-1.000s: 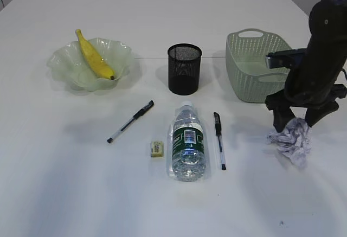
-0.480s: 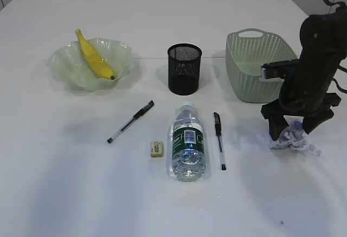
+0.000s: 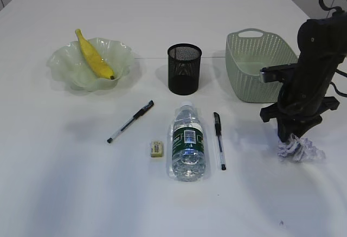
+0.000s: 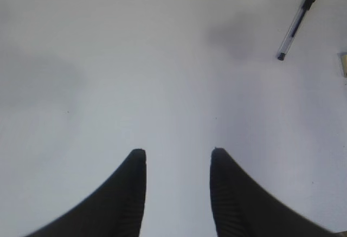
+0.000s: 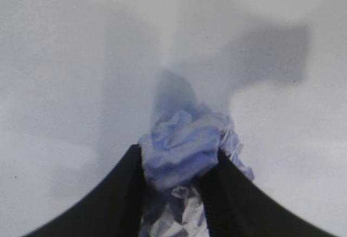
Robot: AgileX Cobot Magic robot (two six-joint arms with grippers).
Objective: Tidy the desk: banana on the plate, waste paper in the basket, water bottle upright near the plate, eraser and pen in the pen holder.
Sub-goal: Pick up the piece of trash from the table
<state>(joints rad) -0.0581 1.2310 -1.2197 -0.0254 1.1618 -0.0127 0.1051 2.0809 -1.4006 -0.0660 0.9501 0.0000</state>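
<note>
Nearest on the desk lies the water bottle, on its side with the cap pointing away. The small eraser sits just to its left, and one pen lies just to its right, parallel to it. A second pen lies slanted further left, well apart from the bottle.

At the right edge, the right gripper points straight down onto the crumpled waste paper. In the right wrist view its two black fingers press against both sides of the wad, pinching it; whether the paper has left the desk is hard to tell.

The left gripper shows only in its own wrist view, hanging over bare desk with its fingers spread and nothing between them.

Further back stand the black mesh pen holder in the middle, the green basket to the right, behind the right arm, and the ruffled plate to the left with the banana lying in it.
</note>
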